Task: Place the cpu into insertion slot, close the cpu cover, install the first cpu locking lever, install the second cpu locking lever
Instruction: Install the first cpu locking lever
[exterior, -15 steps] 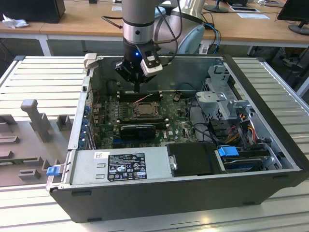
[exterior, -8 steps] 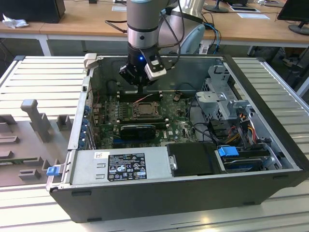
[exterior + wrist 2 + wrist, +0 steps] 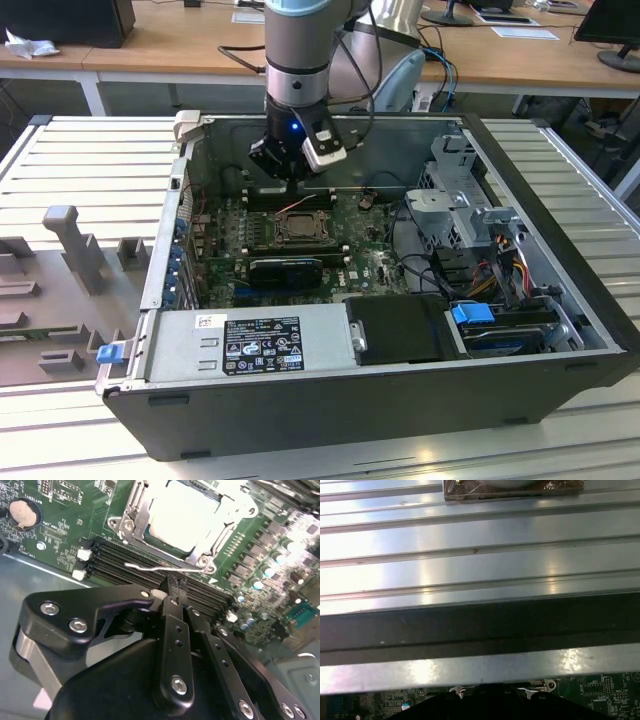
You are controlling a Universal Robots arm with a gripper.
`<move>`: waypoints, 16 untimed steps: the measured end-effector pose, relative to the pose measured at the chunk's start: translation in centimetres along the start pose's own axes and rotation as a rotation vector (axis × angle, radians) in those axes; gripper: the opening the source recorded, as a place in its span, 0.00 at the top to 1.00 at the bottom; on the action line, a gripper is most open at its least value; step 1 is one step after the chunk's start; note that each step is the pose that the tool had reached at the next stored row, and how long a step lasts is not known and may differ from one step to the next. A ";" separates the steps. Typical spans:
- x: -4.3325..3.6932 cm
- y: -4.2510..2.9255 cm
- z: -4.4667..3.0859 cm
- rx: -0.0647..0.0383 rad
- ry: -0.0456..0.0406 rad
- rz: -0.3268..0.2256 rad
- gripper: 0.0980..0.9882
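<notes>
Second wrist view has my gripper (image 3: pixel 172 587) with fingertips pressed together, just beside the thin wire locking lever (image 3: pixel 165 569) that runs along the near edge of the insertion slot (image 3: pixel 130 517). The cpu (image 3: pixel 182 515) sits in that socket under the closed cpu cover (image 3: pixel 227 527), just beyond my fingertips. Memory slots (image 3: pixel 125 557) lie between, on the green motherboard (image 3: pixel 60 525) inside the computer case (image 3: pixel 560 200).

tool (image 3: pixel 172 587) over memory slots (image 3: pixel 145 567); cpu cover (image 3: pixel 185 525) beside, unobstructed | case wall (image 3: pixel 480 625) close behind
</notes>
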State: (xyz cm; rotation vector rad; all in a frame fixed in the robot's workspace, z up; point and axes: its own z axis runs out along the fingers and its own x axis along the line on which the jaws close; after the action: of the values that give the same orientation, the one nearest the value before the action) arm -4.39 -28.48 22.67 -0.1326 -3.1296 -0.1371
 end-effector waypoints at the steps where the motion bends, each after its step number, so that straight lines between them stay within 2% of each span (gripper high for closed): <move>1: -0.14 0.01 0.10 0.000 0.0000 -0.001 0.99; 6: -1.34 0.08 0.42 0.000 0.0009 -0.010 0.99; 8: -2.38 0.14 0.99 0.001 0.0048 -0.064 0.99; 16: -2.85 0.11 1.99 0.001 0.0063 -0.082 0.99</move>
State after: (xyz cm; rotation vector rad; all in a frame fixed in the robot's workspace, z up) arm -1.54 -28.43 20.67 -0.0032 -3.1297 -0.1365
